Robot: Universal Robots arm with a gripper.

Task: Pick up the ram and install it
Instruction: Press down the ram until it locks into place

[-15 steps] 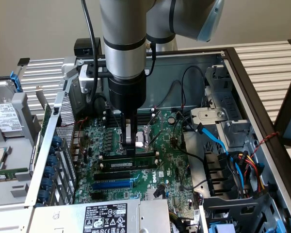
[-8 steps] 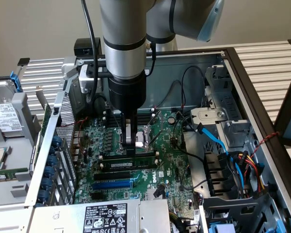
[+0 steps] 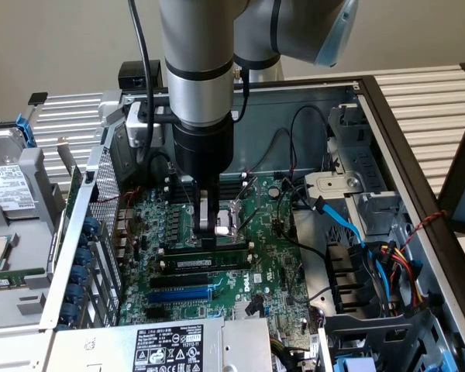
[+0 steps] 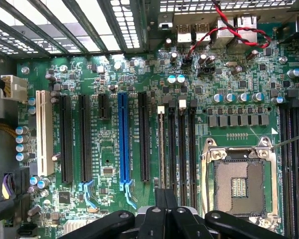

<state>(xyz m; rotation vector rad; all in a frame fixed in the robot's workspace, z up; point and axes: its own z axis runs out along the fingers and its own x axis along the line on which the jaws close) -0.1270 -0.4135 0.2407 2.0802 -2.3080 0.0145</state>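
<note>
We see the black two-fingered gripper (image 3: 207, 226) closed, its tips still above the top edge of the ram (image 3: 209, 263), a long thin green circuit-board stick with a white label, which stands on edge in a long black memory slot. That slot lies on the green motherboard (image 3: 271, 271), between the silver processor socket (image 3: 234, 219) and the blue expansion slot (image 3: 180, 295). In the wrist view the shut fingers (image 4: 159, 219) sit right over the ram's thin edge (image 4: 162, 149).
</note>
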